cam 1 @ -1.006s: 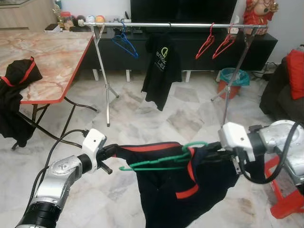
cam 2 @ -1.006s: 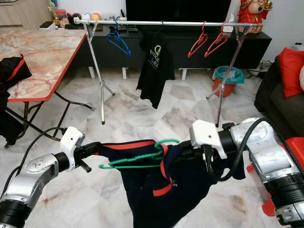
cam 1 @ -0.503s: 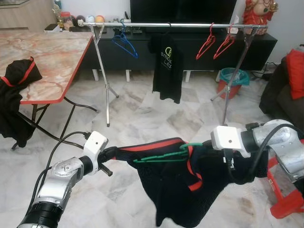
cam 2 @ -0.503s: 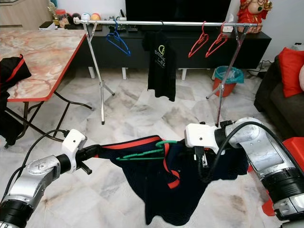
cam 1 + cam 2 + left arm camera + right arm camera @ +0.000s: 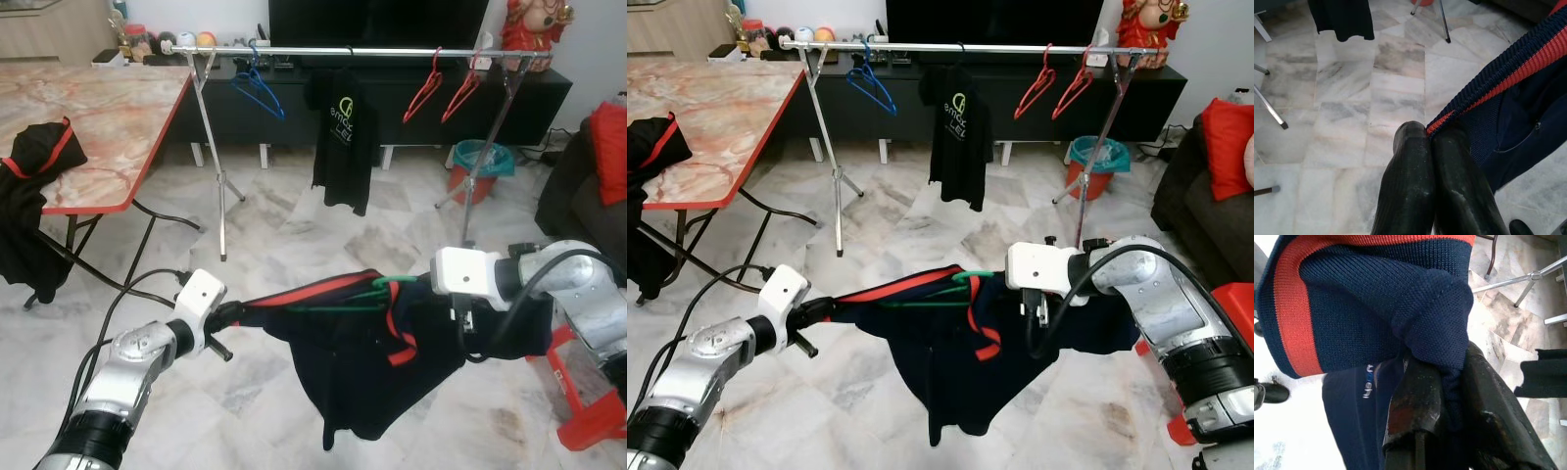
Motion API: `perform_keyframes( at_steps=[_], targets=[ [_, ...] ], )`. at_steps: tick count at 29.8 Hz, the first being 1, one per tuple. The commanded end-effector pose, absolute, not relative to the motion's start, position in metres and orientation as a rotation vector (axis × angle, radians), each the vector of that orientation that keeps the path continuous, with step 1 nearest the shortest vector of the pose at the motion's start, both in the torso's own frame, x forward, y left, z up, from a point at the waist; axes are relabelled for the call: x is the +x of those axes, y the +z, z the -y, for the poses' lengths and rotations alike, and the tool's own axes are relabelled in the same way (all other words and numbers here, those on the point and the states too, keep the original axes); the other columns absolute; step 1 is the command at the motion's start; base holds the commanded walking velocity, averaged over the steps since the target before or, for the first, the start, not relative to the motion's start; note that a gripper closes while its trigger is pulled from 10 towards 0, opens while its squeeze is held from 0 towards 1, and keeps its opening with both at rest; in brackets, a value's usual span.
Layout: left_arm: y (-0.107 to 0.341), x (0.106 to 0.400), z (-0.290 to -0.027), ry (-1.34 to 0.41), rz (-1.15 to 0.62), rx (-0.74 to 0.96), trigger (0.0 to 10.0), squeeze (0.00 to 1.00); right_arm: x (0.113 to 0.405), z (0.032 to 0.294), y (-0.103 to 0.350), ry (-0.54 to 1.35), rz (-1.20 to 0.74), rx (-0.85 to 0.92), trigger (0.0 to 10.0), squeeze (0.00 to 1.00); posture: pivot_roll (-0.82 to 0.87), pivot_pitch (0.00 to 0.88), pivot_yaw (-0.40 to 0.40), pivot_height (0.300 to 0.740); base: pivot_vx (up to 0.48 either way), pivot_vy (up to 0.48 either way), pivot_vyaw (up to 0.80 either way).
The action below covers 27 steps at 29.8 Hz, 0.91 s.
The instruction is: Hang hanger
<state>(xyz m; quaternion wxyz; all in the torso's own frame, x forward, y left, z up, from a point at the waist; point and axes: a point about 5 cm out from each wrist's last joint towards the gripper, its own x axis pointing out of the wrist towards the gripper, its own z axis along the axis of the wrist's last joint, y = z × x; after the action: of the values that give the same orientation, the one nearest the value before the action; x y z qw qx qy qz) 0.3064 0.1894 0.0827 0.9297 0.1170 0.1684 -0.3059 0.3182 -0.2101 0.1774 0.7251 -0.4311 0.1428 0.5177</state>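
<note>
- Now held at about the same height as a second ago: navy jersey [image 5: 367,362] with red trim, stretched flatter between both hands over the marble floor [image 5: 284,225].
- Green hanger [image 5: 348,294] threaded inside the jersey neck, seen more edge-on than before, hook near the right hand.
- Left hand [image 5: 1429,139] pinched tight on the red-edged hem.
- Right hand [image 5: 1442,382] clamped on a bunched fold of the jersey.
- Black T-shirt [image 5: 338,137] on the silver rail [image 5: 343,49] hanging straighter than a second ago.
- On the same rail: blue hanger [image 5: 257,88], two red hangers [image 5: 443,88].
- Marble-top table [image 5: 93,117] at left, carrying a dark garment [image 5: 34,157]; black TV cabinet [image 5: 392,98] behind; teal bin [image 5: 480,162] at right.
</note>
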Motion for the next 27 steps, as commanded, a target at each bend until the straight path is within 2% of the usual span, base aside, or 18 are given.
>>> perform_keyframes(
  at_steps=[1, 7, 10, 17, 27],
  targets=[
    [0.064, 0.296, -0.227, -0.473, -0.484, 0.314, 10.0, 0.00, 0.323, 0.233, 0.192, 1.028, -0.338, -0.976, 10.0, 0.00, -0.08, 0.000, -0.017, 0.740, 0.000, 0.000, 0.00],
    [0.063, 0.296, -0.228, -0.470, -0.498, 0.334, 10.0, 0.00, 0.321, 0.234, 0.183, 1.045, -0.390, -1.019, 10.0, 0.00, -0.09, 0.000, -0.020, 0.740, 0.000, 0.000, 0.00],
    [0.077, 0.302, -0.221, -0.493, -0.432, 0.267, 10.0, 0.00, 0.319, 0.235, 0.170, 1.043, -0.445, -1.044, 10.0, 0.00, -0.08, 0.000, -0.022, 0.740, 0.000, 0.000, 0.00],
    [0.098, 0.307, -0.212, -0.554, -0.347, 0.177, 10.0, 0.00, 0.318, 0.227, 0.150, 1.023, -0.463, -1.012, 10.0, 0.00, -0.07, 0.000, -0.020, 0.740, 0.000, 0.000, 0.00],
    [0.127, 0.307, -0.186, -0.720, -0.233, 0.060, 10.0, 0.00, 0.324, 0.207, 0.121, 0.906, -0.477, -0.887, 10.0, 0.00, -0.07, 0.000, -0.017, 0.740, 0.000, 0.000, 0.00]
  ],
)
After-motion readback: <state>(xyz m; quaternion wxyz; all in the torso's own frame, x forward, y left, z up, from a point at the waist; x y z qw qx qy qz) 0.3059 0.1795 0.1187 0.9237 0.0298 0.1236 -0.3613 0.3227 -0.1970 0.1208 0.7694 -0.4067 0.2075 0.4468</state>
